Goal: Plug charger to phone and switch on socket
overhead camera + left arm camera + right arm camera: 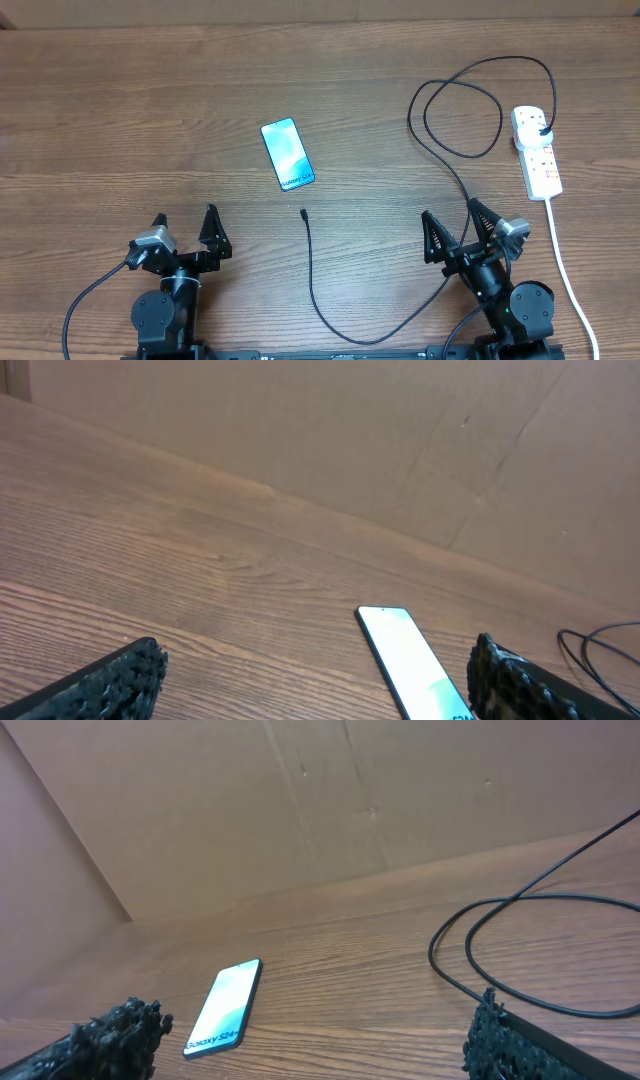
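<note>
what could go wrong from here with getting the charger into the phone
1. The connector tip is small and lies flat on the table; a pinch may well slip off it.
2. The phone lies loose, so pushing the tip in could slide it away unless the left gripper steadies it.
3. The charger cable runs close by the open right gripper; moving that arm might snag it and tug at the socket.
</note>
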